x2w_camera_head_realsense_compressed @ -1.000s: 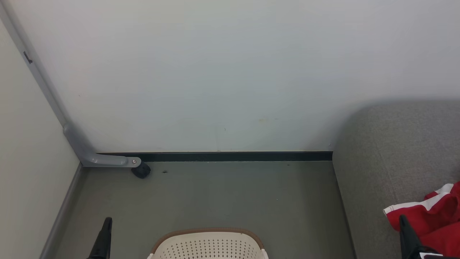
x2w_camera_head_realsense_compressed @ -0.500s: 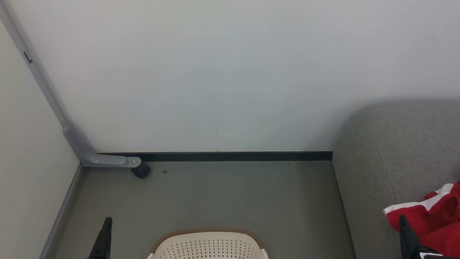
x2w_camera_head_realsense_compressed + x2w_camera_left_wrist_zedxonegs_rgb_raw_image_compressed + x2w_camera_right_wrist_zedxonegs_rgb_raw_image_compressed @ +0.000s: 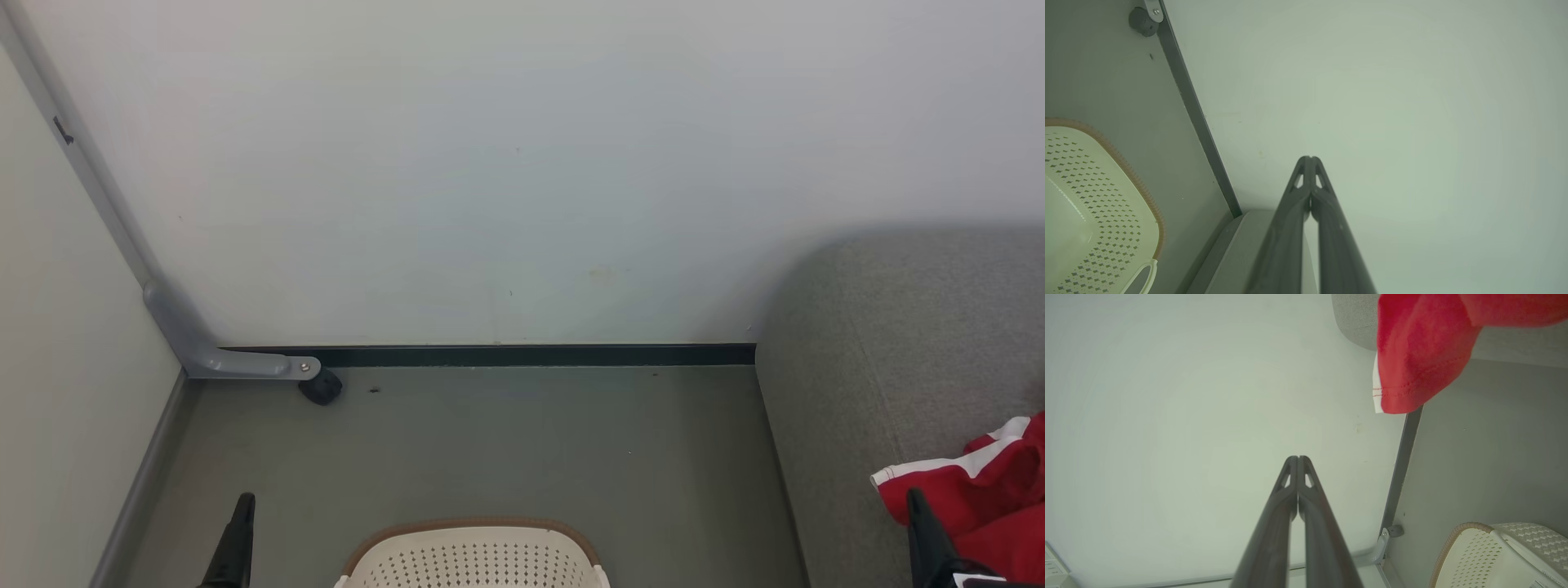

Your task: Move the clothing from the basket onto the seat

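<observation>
**Red clothing on the seat, both grippers closed and empty**

The clothing, red with a white stripe, lies crumpled on the grey seat, close to the seat's edge that faces the floor. The cream basket stands on the floor well short of the back wall and apart from the seat's edge. The part of its inside that shows is bare perforated wall under the brown rim.

The left gripper hangs over the floor to the left of the basket. Its two dark fingers are pressed together at the tips with nothing between them. The right gripper is likewise closed on nothing. In the head view its tip stands in front of the clothing, and I cannot tell whether it touches the fabric. A grey bracket with a small black caster sits in the floor's far left corner, against the dark baseboard.
</observation>
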`<state>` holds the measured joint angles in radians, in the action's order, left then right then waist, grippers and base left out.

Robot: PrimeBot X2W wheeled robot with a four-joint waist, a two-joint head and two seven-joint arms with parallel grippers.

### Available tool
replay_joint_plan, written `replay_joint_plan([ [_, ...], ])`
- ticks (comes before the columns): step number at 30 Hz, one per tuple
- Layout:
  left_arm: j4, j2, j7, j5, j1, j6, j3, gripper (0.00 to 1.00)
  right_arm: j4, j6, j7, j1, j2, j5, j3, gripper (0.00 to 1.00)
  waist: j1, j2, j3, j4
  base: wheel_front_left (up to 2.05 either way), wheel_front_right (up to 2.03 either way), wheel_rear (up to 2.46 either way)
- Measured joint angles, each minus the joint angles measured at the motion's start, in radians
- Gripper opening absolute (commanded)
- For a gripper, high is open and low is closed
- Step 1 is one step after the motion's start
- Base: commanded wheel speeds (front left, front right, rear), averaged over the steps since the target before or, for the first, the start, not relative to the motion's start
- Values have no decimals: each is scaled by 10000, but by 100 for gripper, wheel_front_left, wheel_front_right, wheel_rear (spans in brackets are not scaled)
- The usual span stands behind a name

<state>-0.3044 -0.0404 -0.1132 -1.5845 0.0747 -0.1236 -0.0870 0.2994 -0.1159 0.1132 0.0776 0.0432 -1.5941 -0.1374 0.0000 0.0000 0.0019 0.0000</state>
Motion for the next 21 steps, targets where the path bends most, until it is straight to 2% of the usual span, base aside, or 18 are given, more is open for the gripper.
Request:
replay_joint_plan([
  [21,10,2,0,0,0,0,0,0,0,0,0,0,0,0,0,0,0,0,0,0,0,0,0],
])
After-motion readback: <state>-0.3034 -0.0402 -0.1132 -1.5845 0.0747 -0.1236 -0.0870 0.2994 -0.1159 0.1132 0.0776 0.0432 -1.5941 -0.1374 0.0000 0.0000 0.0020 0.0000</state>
